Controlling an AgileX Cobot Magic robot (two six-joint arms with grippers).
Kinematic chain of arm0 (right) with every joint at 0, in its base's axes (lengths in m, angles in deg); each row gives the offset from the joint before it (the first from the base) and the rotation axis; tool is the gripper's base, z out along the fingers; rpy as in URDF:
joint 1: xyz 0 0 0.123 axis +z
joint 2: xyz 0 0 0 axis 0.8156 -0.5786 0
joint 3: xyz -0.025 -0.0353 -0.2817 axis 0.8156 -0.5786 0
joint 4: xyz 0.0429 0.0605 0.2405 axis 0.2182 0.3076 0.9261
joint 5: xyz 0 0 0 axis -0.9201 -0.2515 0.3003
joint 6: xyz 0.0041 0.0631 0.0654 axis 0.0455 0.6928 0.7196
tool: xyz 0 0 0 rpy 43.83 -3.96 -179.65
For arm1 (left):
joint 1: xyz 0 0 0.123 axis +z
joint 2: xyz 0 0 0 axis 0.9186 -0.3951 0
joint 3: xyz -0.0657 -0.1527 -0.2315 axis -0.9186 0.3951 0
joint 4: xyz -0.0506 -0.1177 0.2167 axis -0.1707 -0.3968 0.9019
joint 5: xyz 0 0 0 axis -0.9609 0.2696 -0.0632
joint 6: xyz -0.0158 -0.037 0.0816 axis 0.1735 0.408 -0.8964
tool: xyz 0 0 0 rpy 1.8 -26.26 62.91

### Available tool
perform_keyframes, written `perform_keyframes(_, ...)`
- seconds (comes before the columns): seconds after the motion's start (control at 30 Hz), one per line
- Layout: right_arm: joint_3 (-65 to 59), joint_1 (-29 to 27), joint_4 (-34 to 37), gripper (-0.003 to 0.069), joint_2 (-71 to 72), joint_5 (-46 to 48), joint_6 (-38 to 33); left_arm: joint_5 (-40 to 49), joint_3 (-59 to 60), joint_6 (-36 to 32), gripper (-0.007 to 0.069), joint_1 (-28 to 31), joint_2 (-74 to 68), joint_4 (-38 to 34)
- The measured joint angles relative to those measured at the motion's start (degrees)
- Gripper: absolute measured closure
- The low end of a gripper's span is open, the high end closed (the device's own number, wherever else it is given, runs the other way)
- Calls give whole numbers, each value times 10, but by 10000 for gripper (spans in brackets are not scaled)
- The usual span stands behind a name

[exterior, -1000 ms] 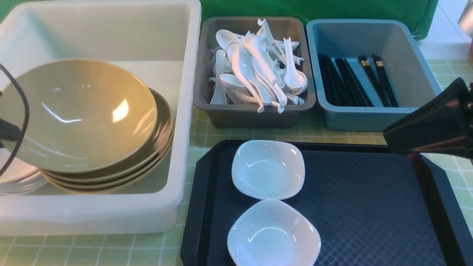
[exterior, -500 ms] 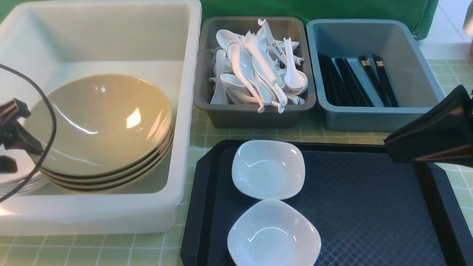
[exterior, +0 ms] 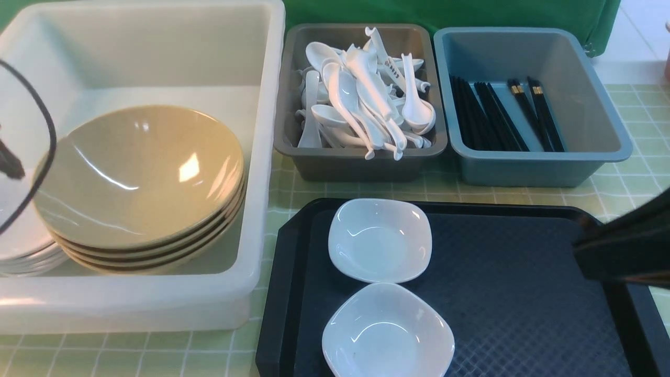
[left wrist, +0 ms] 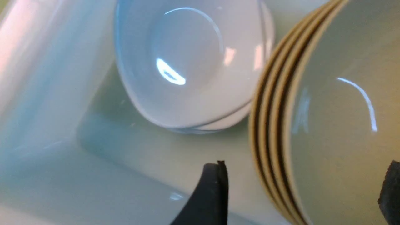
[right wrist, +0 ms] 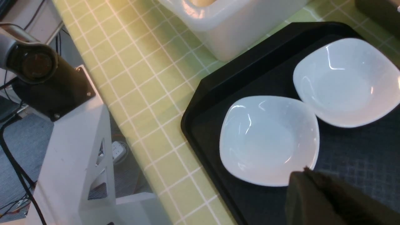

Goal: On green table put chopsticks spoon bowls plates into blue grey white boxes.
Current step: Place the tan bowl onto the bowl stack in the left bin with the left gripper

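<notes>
Bowls [exterior: 138, 178] sit stacked in the white box [exterior: 157, 31], left; left claw [left wrist: 303, 193] is apart, right claw [right wrist: 307, 175] together.

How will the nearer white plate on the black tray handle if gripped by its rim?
The nearer plate looks glazed, with sharp highlights, so probably slippery in a rim pinch. Likely rigid ceramic, chips if dropped. Shallow and wide, so unlikely to tip; the textured tray may resist sliding.

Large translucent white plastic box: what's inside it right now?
A stack of four glossy tan round bowls and, to its left, stacked small white rounded-square plates. The bowls overlap the plates, so their count, and anything under either stack, is hidden.
</notes>
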State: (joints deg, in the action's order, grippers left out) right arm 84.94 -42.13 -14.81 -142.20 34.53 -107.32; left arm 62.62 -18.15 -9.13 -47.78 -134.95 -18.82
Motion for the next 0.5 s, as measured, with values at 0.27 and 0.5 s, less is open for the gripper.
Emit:
perform_keyframes(0.27, -53, 0, 1, 610, 27, -10, 6, 3, 38, -216, 43, -227, 106, -194)
perform_keyframes(0.5, -105, 0, 9, 591, -7, -93, 95, -38, 82, -347, 153, -407, 107, -256)
